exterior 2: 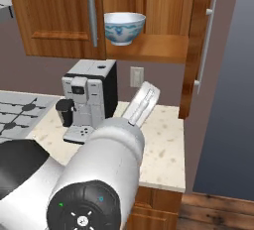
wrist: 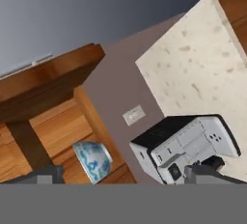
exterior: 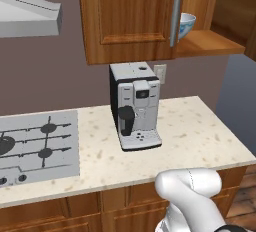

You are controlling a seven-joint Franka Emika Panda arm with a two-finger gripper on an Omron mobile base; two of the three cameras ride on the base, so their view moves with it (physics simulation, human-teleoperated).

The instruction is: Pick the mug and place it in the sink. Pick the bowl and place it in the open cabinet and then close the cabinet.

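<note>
A speckled cream stone counter (exterior: 195, 136) runs along a dull mauve wall, with the tall brown wooden wall cabinet (exterior: 127, 18) hanging above it — that cabinet serves as the landmark here. One wide white porcelain bowl with blue patterning (exterior 2: 124, 27) sits upright on the cabinet's wooden shelf, in the open compartment just right of the closed panelled door, beside one of the two long silver bar handles (exterior 2: 92, 15); the other handle is on the open door (exterior 2: 200, 45) swung out to the right. Directly below the cabinet stands one white-and-black coffee machine (exterior: 135, 106) on the counter, and one pale wall outlet (exterior 2: 136, 77) sits on the wall just under the shelf. Left of the machine lies one grey stovetop with black grates (exterior: 37, 148). The gripper (wrist: 128, 177) — its two dark finger tips spread wide apart, nothing between them — is in the hand view, which looks toward the bowl and the machine, well apart from both.
</note>
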